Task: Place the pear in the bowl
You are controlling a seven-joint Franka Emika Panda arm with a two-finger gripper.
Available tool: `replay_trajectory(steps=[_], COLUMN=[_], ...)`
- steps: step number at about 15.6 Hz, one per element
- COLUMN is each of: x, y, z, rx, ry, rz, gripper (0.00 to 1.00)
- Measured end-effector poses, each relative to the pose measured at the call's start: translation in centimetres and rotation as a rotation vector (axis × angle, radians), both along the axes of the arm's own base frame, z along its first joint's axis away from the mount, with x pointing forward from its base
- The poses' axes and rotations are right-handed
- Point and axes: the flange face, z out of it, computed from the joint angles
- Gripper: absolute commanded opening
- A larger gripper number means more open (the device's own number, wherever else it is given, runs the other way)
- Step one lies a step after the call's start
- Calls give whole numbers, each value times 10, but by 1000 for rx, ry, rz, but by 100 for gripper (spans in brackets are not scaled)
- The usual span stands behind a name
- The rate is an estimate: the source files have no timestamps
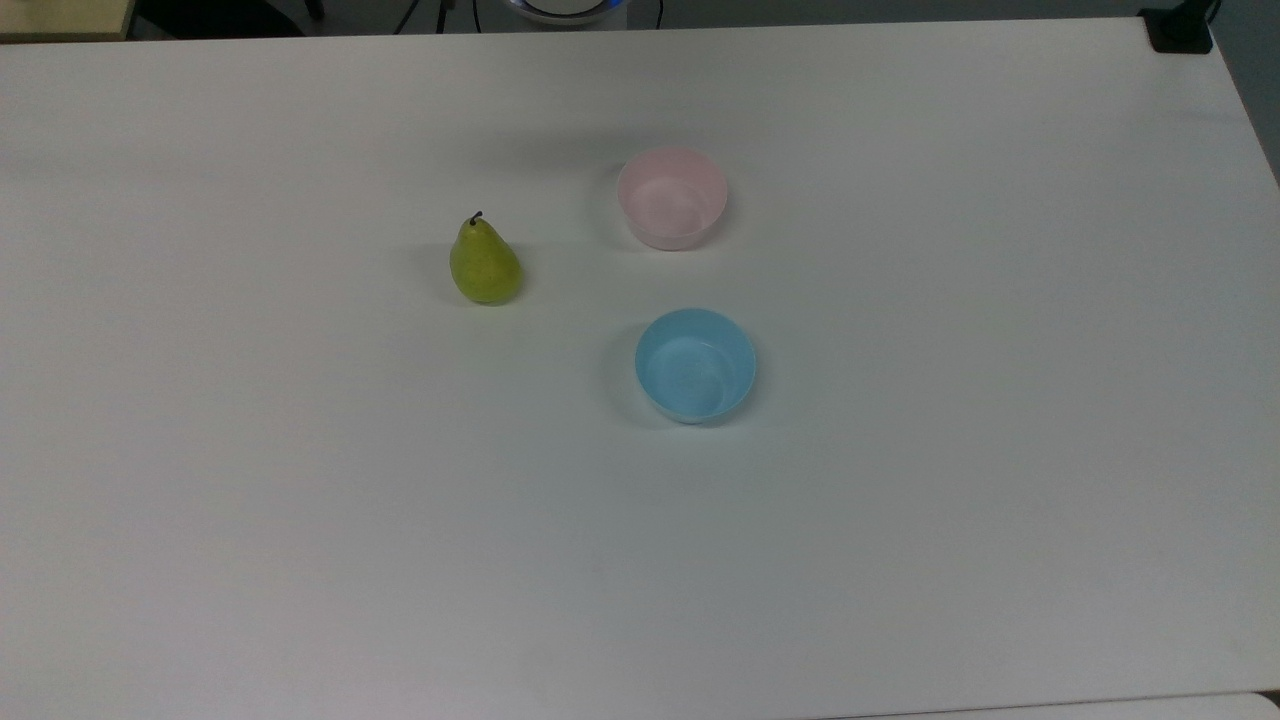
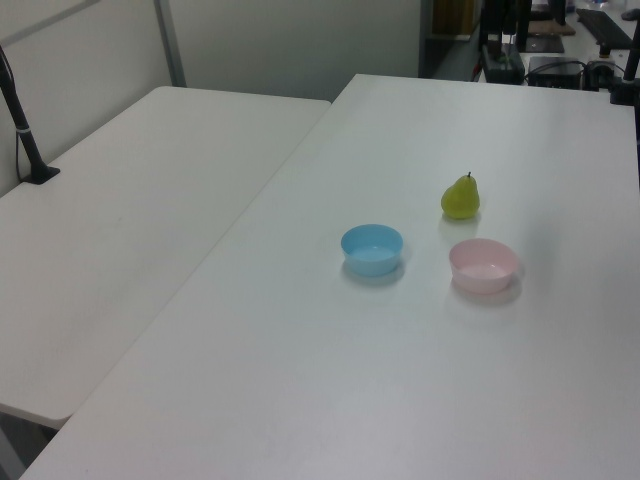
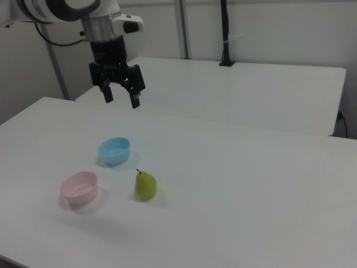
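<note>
The yellow-green pear (image 1: 486,263) (image 2: 460,197) (image 3: 145,185) stands upright on the white table, its dark stem pointing up. The pale pink bowl (image 1: 672,197) (image 2: 483,265) (image 3: 80,187) sits empty, to the right of the pear in the top view. In the right view my gripper (image 3: 120,100) hangs open high above the table, over the area behind the blue bowl, with nothing between its fingers. It is well apart from both the pear and the pink bowl.
An empty light blue bowl (image 1: 695,364) (image 2: 372,249) (image 3: 114,151) sits close to the pink one. A second white table (image 2: 120,220) adjoins this one, with a black pole clamp (image 2: 30,150) on it. A dark clamp (image 1: 1180,30) sits at the table corner.
</note>
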Motion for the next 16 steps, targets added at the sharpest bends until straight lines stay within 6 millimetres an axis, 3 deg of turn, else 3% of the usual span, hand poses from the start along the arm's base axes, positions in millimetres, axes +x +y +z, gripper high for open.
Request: replay_trajectory(steps=[12, 16], x=[2, 23], y=[-11, 3], z=[5, -13], rx=[51, 49], ry=[-41, -66], rz=[-11, 16], gripper=[100, 100])
